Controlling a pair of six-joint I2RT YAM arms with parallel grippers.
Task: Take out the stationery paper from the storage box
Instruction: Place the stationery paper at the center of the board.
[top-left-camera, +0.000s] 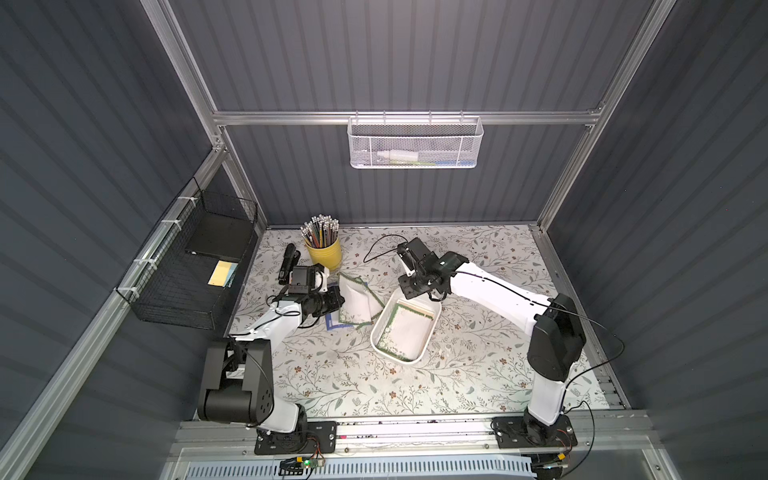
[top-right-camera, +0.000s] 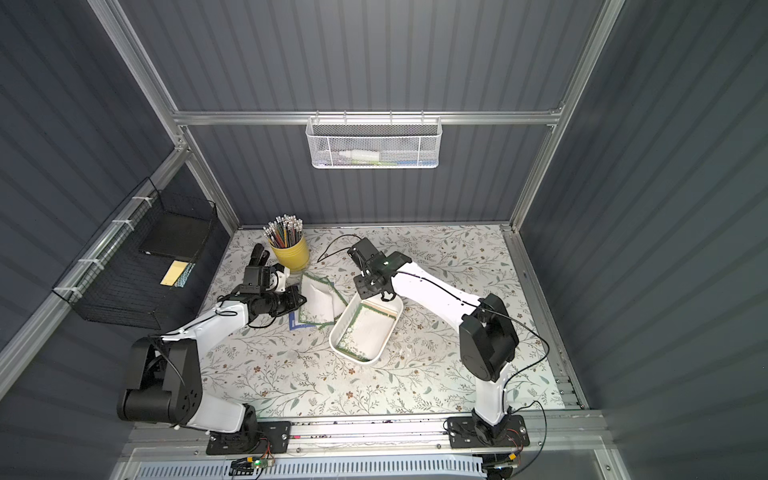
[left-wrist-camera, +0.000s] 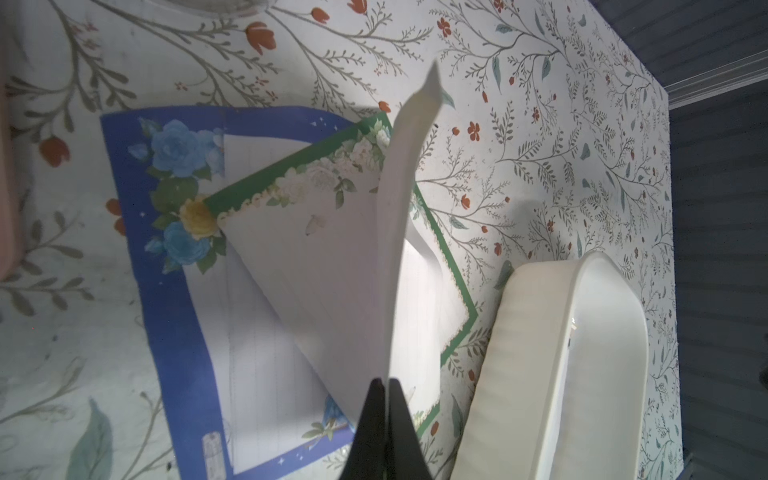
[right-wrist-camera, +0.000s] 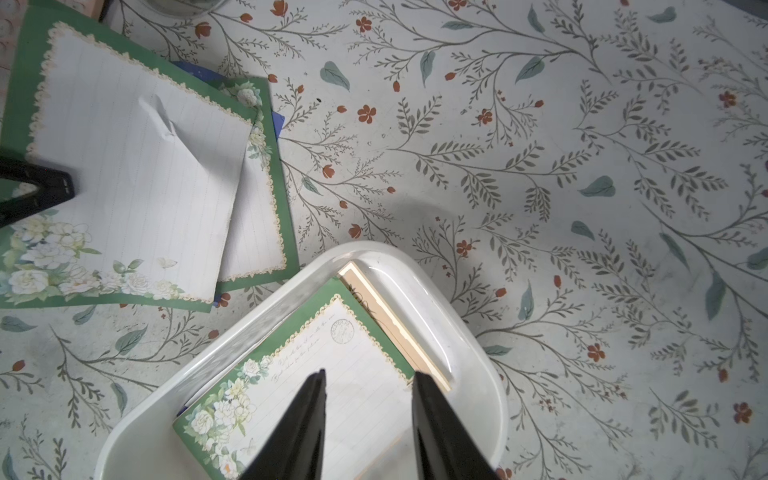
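Stationery paper: ruled sheets with ornate borders, some in the storage box and some out on the floral worktop just beside it.

In the box: a rose-printed green sheet lies on top, with a tan-cream sheet showing along one edge beneath it.

On the worktop: a blue-bordered sheet lies lowest, with a green-bordered sheet askew over it.

Left arm: it reaches low across the worktop with the wrist rolled sideways. The left hand is clenched on the edge of a third sheet, the held sheet, which is raised over the two loose ones.

Right arm: it extends inward from its base. The right hand points down over the far end of the box with its jaws parted and nothing between them. The tips do not touch the paper.

Views: the left wrist view shows the held sheet edge-on, curling away from the pinched jaws. The right wrist view shows its green border, white roses and a crease. In both top views the held sheet looks green-edged, pale and bowed.
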